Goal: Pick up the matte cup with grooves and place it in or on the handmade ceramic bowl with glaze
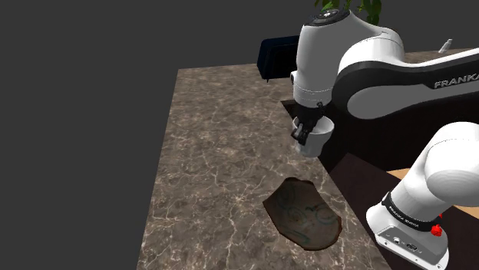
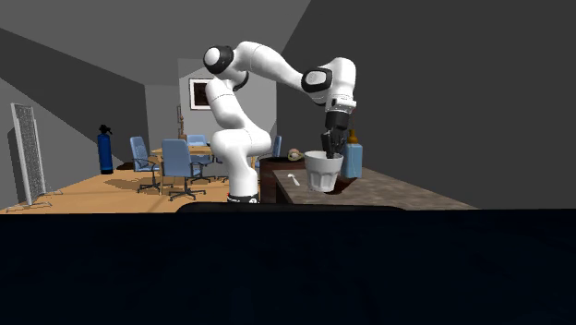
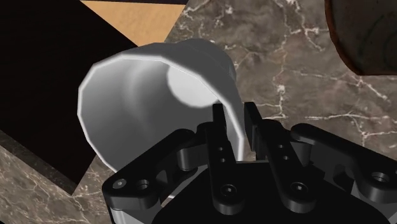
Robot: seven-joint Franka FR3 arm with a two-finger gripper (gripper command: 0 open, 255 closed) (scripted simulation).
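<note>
A plain white cup hangs in the air above the marble counter, tilted, with my gripper shut on its rim wall. In the wrist view one finger sits inside the cup and the other outside, with the gripper pinching the wall. The brown bowl with greenish swirls lies on the counter nearer the front, apart from the cup. Its dark rim shows beyond the fingers. In the second exterior view the cup hangs under the gripper over the counter.
A dark blue box stands at the counter's far edge, with a plant behind it. A blue bottle stands by the cup in the second exterior view. The counter drops off just right of the bowl in the shoulder view.
</note>
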